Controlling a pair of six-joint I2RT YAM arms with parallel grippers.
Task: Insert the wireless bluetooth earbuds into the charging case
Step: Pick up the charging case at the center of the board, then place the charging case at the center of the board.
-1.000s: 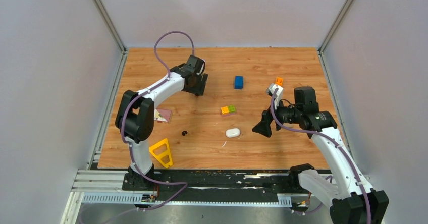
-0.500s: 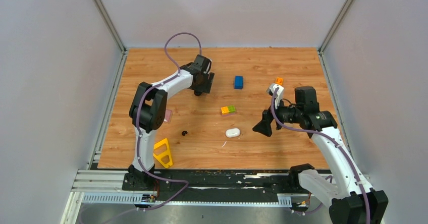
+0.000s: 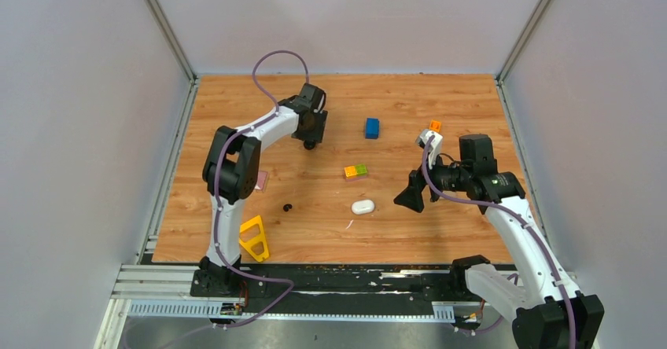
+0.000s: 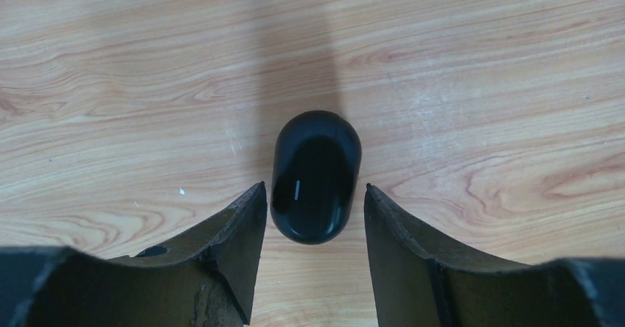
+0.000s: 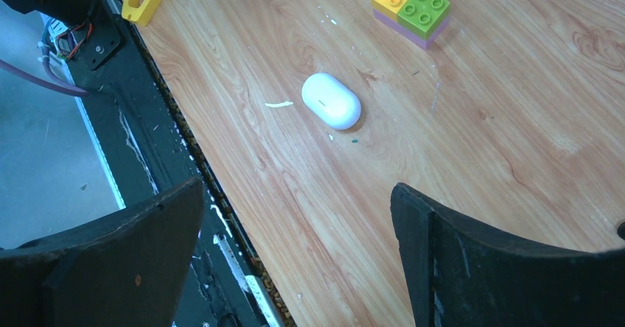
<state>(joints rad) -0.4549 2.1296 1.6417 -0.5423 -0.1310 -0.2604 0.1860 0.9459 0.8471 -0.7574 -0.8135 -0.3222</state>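
Observation:
A glossy black pill-shaped charging case [image 4: 315, 176] lies closed on the wooden table. My left gripper [image 4: 313, 187] is open, its jaws on either side of the case's near end; in the top view it [image 3: 313, 138] is at the far left-centre. A white pill-shaped case [image 3: 362, 206] lies closed mid-table and also shows in the right wrist view [image 5: 331, 100]. My right gripper [image 5: 296, 187] is open and empty, hovering right of the white case [image 3: 410, 196]. A tiny black bud-like thing [image 3: 287, 207] lies left of the white case. No white earbuds show.
A blue brick [image 3: 372, 127], a small orange brick [image 3: 435, 126] and an orange-green brick [image 3: 355, 170] lie at the back and middle. A yellow triangular piece [image 3: 252, 237] sits at the front left edge. A pink card [image 3: 257, 179] lies by the left arm.
My left wrist has turned and shifted a little to the right over the black case. The right arm and the white case have not moved.

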